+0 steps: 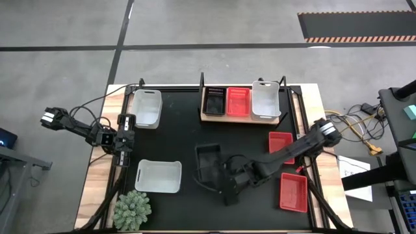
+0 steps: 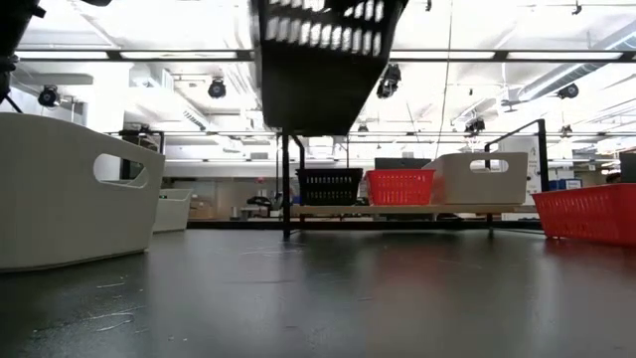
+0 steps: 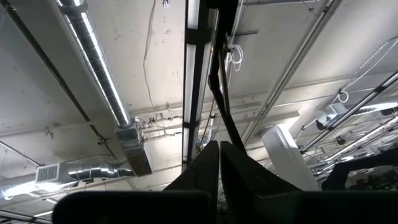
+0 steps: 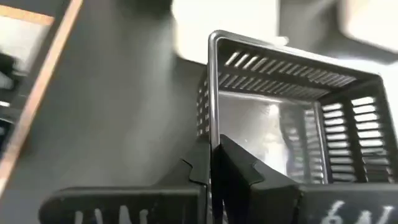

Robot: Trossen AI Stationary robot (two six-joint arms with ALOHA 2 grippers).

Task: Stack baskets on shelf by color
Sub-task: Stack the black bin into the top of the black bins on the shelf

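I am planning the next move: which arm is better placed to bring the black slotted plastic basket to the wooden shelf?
The right: right gripper is shut on the black slotted plastic basket, raised off the mat. Left gripper waits, shut, at the table's left edge, farther from the wooden shelf.

From my station I count eight baskets. Three are white: one on the shelf (image 1: 209, 118), one (image 1: 147, 108) left of it, one (image 1: 158, 176) nearer me. Three are red: one (image 1: 238, 101) on the shelf, two (image 1: 281, 142) (image 1: 292, 192) right of it. Two are black: one (image 1: 214, 101) on the shelf, one (image 1: 208, 162) in front of it. One plant (image 1: 132, 209).
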